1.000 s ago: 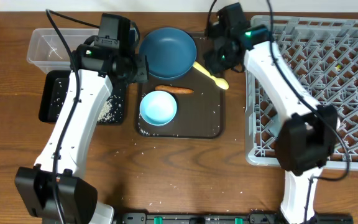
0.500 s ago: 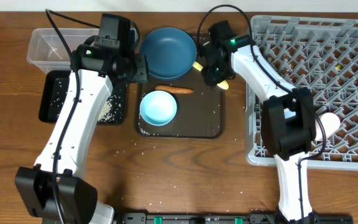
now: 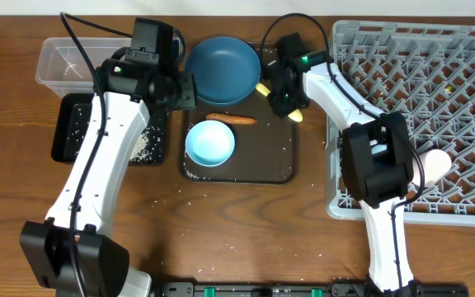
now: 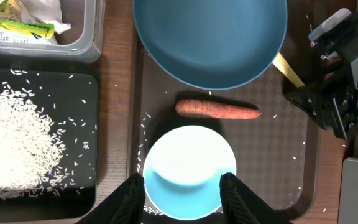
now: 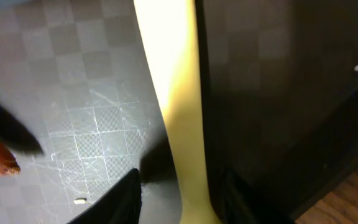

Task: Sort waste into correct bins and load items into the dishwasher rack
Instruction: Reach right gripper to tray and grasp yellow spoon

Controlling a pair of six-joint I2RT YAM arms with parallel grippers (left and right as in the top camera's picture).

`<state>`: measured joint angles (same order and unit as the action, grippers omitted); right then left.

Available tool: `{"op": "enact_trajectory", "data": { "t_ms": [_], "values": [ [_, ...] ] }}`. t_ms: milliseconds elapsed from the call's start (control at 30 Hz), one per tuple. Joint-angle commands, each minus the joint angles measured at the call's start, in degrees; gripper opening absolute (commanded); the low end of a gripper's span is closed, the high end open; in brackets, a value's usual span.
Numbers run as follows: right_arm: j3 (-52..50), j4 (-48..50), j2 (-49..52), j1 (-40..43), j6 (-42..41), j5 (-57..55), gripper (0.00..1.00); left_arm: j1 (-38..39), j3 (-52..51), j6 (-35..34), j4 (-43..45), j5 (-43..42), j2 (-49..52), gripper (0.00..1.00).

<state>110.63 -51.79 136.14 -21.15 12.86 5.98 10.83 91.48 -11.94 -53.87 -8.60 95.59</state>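
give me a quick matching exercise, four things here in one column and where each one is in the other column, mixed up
Things
1. carrot
2. rice pile
3. crumpled paper
4. yellow spoon

Places
A. in the clear tub
B. straddled by the right hand
C. in the black tray
D. on the brown tray, between the blue plate and the light blue bowl

Pairs: 1-D, 2-C, 3-A, 4-B

Dark blue plate [image 4: 210, 37], light blue bowl [image 4: 188, 168], orange carrot stick [image 4: 216, 109], yellow spoon [image 5: 166, 68]. Checker-textured dark brown tray [image 4: 272, 162]. White rice [image 4: 11, 149] speckles the black tray [image 4: 86, 186]. Grey lattice rack [image 3: 435, 82].
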Motion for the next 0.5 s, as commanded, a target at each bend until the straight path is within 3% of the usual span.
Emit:
{"op": "enact_trajectory", "data": {
  "t_ms": [0,133,467],
  "values": [
    [0.20,-0.15,1.40,-0.15,-0.68,0.46,0.27,-0.13,0.50,0.35,-0.37,0.74,0.24,0.42],
    [0.20,-0.31,1.40,-0.15,-1.73,0.52,0.13,-0.13,0.42,0.35,-0.37,0.76,0.24,0.43],
    [0.46,-0.46,1.07,-0.15,-2.56,6.58,0.01,-0.13,-0.48,0.35,-0.35,0.76,0.26,0.43]
  ]
}}
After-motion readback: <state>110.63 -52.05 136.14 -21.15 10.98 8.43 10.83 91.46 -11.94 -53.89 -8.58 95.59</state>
